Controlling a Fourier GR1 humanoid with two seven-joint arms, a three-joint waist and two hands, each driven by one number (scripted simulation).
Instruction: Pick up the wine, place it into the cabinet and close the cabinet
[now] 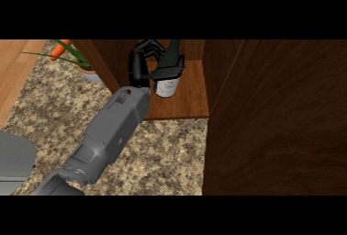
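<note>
We see the wine bottle [167, 78] standing upright on the cabinet shelf [190, 103], inside the open cabinet. One hand [152, 64] is curled around its body, just above the label; which hand it is we cannot tell. We judge the bottle heavy, stiff, smooth and fragile, so the body is the safest place to hold it. The cabinet door [278, 119] is still open.

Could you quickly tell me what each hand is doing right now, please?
Left hand: closed round the wine bottle, inside the cabinet.
Right hand: not in view.
</note>
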